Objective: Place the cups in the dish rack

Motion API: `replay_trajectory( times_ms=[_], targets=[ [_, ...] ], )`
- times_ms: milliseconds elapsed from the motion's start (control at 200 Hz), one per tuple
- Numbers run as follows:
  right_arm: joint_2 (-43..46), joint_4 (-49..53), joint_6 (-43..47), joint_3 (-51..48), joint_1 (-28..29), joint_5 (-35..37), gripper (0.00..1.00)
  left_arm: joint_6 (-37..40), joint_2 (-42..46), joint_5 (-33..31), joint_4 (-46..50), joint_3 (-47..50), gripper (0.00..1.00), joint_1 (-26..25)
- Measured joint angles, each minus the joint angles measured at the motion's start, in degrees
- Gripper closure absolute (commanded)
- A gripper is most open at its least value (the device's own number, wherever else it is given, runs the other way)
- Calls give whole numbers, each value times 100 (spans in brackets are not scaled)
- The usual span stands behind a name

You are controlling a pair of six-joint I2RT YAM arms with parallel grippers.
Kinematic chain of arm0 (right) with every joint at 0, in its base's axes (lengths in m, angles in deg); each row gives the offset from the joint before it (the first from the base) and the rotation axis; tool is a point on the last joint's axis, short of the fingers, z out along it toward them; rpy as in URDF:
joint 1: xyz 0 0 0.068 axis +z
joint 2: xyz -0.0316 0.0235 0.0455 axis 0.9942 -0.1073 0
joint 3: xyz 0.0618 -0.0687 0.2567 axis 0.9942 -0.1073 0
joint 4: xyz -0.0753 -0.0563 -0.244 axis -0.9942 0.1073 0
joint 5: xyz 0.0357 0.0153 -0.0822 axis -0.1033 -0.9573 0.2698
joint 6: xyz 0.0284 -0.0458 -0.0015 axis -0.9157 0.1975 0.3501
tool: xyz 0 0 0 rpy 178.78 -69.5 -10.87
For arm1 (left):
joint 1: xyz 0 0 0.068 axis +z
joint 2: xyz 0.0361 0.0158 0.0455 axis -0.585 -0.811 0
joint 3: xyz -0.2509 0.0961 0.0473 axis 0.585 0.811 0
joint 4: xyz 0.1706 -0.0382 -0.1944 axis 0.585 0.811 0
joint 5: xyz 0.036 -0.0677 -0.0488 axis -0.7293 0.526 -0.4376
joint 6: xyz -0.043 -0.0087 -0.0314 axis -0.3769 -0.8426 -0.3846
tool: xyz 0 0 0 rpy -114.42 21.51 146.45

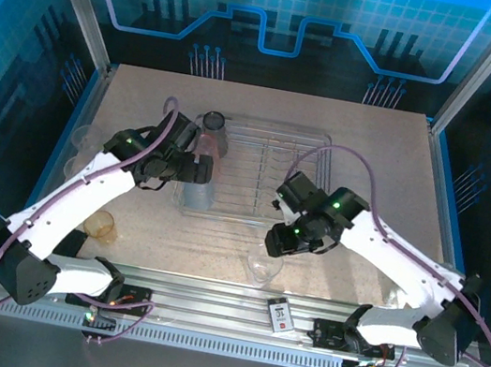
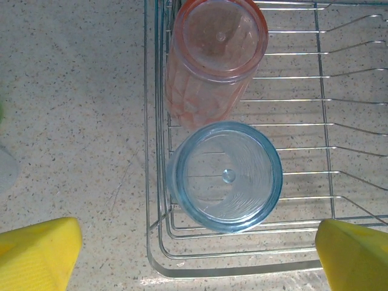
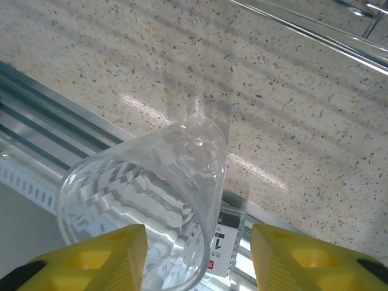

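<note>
While I scan the top view, the rectangular chrome wire dish rack [image 1: 271, 174] sits mid-worktop toward the far edge. My left gripper [image 1: 198, 172] hangs over its left end. My right gripper [image 1: 275, 243] hovers just off its near side, above a small clear plastic tumbler [image 1: 259, 267] standing close to the front edge of the speckled beige worktop [image 1: 375, 149].

On the left wrist view, a pink-red translucent tumbler [image 2: 215, 54] and a light blue translucent tumbler [image 2: 225, 176] stand side by side in the rack's left end. The yellow fingers [image 2: 36, 251] are wide apart with nothing between them.

On the right wrist view, the jaws are spread, with the clear tumbler [image 3: 151, 206] framed just beyond them and not gripped. I judge it feather-light, thin-walled, slick and springy at the lip. I would pinch gently across the body below the rim, where the wall is stiffer, or it may squirt out or tip.
</note>
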Motion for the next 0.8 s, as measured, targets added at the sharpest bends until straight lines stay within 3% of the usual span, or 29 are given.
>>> replay_trajectory(
  times_ms=[370, 801],
  targets=[
    [-887, 267, 2, 374, 420, 518, 64, 2, 0, 4, -151, 127, 1, 0],
    [-1292, 553, 57, 754, 522, 896, 97, 63, 11, 2, -192, 245, 1, 26]
  ],
)
